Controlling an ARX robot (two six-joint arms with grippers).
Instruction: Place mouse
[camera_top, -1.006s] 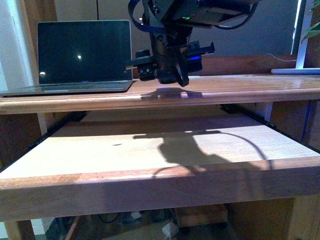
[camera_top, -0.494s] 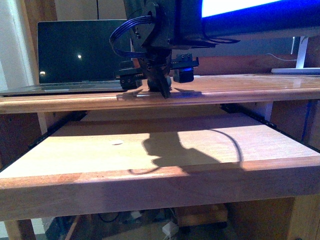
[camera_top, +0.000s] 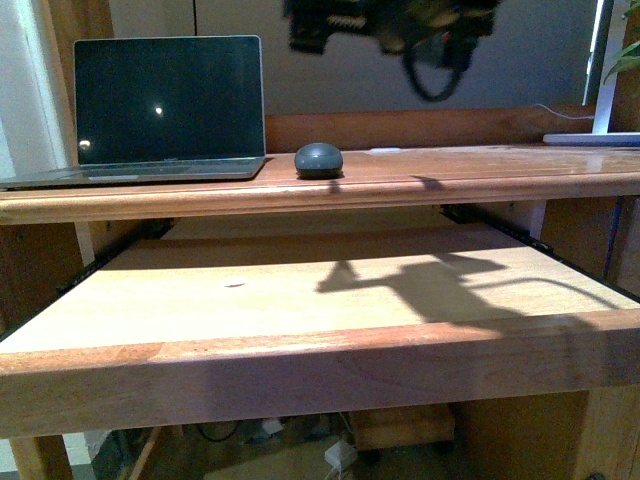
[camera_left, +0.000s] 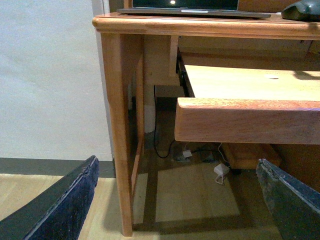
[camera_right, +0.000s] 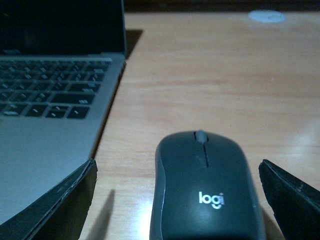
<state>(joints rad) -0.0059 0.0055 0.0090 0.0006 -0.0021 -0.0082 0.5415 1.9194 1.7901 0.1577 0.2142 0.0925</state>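
"On the wooden desk top (camera_top: 480, 165), where is the mouse (camera_top: 318, 160)?"

"Flat on the wood at three o'clock of the open laptop (camera_top: 168, 105), just beside its base but not touching it. It's a dark grey oval. The right wrist view shows its scroll wheel and a white 'logi' mark."

"And the right gripper (camera_right: 177, 167)?"

"Spread wide. Its two dark fingers (camera_right: 60, 205) stand on either side of the mouse, apart from the shell, pinching nothing. In the front view the right arm (camera_top: 400, 20) is a blur at twelve o'clock, high above the desk, and its shadow lies across the pull-out shelf (camera_top: 250, 290) below."

"The left gripper (camera_left: 176, 162)?"

"Also spread, with nothing between its fingertips (camera_left: 65, 205) — it hangs low beside the desk, facing the desk leg (camera_left: 117, 135), with cables (camera_left: 200, 152) on the floor beyond."

"Anything else on top?"

"A white flat thing (camera_top: 590, 142) at three o'clock of the mouse, well apart — I cannot tell what it is."
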